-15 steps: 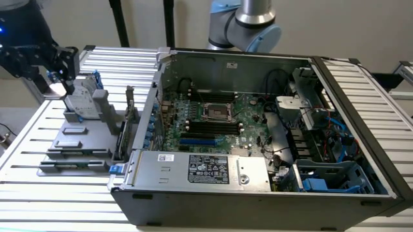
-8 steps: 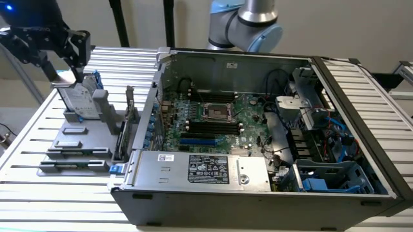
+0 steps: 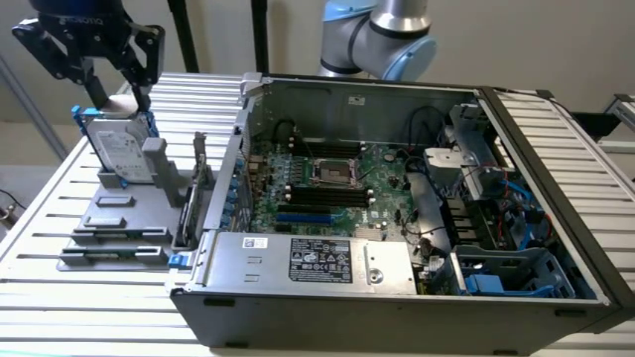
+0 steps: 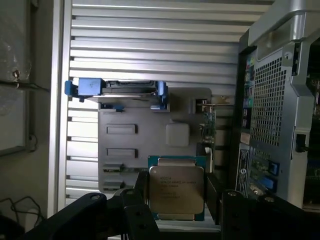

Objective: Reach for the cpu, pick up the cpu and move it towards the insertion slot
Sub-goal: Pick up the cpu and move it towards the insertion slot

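Slatted bench [image 3: 40, 186], open PC case [image 3: 397, 297]. Tool [image 3: 121, 98] clamped on cpu [image 4: 176, 192], outside case, well apart from case's socket [image 3: 332, 172]. Pick done, not yet at socket.

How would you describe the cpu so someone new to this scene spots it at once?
Start at the open computer case, then look to the exterior view's left, where the gripper hangs over the grey parts holder. Between its fingers is the cpu: a small flat square with a silvery printed top and green edge, far smaller than the blue-framed hard drive below it.
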Action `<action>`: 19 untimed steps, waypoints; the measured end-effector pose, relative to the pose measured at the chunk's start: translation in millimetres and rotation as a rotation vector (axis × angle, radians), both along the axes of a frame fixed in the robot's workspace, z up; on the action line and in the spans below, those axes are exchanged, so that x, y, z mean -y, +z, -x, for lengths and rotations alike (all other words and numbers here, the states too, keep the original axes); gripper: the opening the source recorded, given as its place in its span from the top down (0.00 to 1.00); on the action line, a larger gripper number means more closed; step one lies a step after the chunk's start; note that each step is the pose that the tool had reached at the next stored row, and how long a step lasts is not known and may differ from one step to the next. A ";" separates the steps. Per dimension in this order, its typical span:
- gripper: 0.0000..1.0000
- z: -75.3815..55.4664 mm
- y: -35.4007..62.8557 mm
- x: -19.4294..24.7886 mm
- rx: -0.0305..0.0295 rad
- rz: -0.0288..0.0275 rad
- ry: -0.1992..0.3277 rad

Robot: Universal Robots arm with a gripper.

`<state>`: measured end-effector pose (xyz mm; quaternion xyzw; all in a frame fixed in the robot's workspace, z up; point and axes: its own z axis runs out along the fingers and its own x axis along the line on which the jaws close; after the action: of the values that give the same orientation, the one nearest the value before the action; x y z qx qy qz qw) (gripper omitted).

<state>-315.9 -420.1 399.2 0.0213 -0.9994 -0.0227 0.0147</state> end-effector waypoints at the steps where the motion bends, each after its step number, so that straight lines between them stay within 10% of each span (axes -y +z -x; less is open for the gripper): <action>1: 0.45 -4.5 0.4 0.0 -0.0002 -0.0004 0.000; 19: 0.45 -86.5 1.4 0.0 -0.0011 -0.0104 0.000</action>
<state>-229.3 -420.1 400.6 0.0214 -0.9993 -0.0280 0.0152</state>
